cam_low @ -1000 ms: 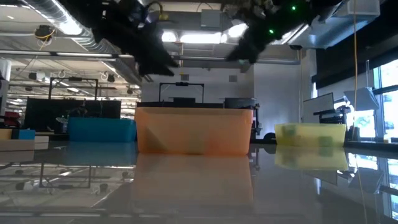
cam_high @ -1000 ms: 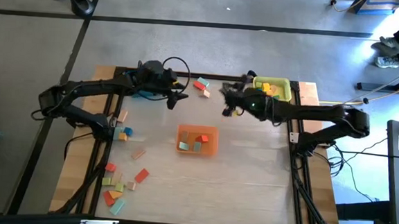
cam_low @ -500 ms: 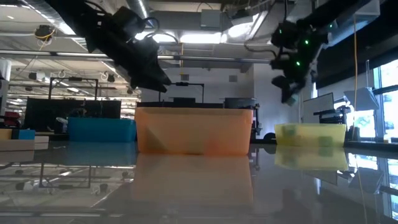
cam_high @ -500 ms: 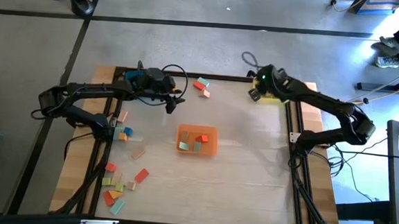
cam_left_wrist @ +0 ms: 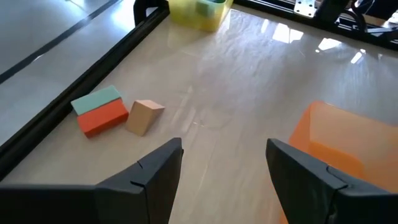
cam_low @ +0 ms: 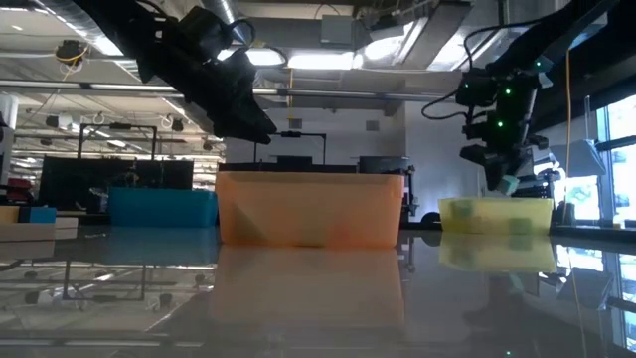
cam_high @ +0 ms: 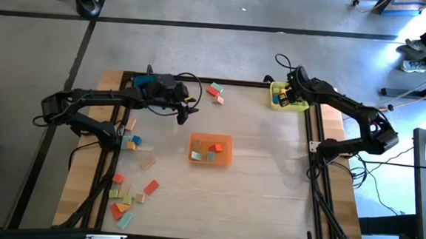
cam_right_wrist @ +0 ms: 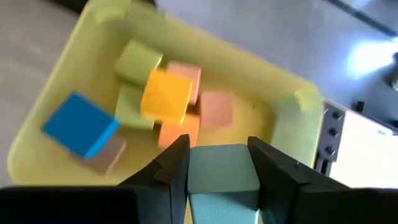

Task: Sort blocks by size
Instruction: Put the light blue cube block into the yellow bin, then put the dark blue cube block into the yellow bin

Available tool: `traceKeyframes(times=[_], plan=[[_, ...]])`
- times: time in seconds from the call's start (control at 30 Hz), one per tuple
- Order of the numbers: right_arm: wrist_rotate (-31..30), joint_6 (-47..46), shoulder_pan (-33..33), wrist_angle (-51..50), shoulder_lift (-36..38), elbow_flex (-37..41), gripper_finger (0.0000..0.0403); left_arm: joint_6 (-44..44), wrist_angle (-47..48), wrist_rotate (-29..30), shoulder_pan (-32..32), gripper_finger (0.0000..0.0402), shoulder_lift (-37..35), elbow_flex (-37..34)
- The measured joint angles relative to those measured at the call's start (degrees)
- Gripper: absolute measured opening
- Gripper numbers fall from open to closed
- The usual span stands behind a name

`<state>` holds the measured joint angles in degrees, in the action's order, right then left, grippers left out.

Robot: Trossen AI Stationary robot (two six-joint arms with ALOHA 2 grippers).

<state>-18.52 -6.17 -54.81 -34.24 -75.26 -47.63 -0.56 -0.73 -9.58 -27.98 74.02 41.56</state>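
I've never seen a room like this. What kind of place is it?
Probably a robot lab or workshop. Bare pipes and ducts run under the ceiling, desks with screens stand behind, and two robot arms work over a framed wooden table.

The pale wooden desk [cam_high: 253,189] carries 3 trays: an orange tray [cam_high: 210,150] near its middle, a yellow tray [cam_high: 289,96] at the far right corner, and a blue tray [cam_low: 162,207] at the far left. Loose blocks lie directly on it: a small group [cam_high: 215,92] near the far edge, a few [cam_high: 131,140] by the left edge, and a cluster [cam_high: 129,197] at the near left corner.
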Motion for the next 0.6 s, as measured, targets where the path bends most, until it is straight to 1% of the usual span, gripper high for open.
traceKeyframes(times=[0.07, 0.2, 0.47, 0.53, 0.6], plan=[[-0.53, -0.97, 0.0, 1.96, 0.09, 0.08, 0.0147, -0.02, -0.07, 0.01, -0.01, 0.0221, 0.0, 0.0], [-0.31, -1.04, 0.02, 2.57, 0.07, 0.14, 0.0171, -0.32, 0.06, 0.0, -0.01, 0.0221, 0.0, 0.0], [1.27, 0.72, 0.04, 1.67, 0.07, 0.14, 0.0256, -0.82, 0.16, -0.01, -0.01, 0.0221, 0.0, 0.0], [2.59, 1.37, 0.04, 2.36, 0.07, 0.14, 0.0271, -0.46, 2.06, 0.04, -0.01, 0.0221, -0.62, 0.36], [5.69, 2.18, 0.08, 3.54, 0.07, 0.16, 0.0283, -0.41, 5.58, 0.22, -0.01, 0.0221, -1.7, 1.74]])
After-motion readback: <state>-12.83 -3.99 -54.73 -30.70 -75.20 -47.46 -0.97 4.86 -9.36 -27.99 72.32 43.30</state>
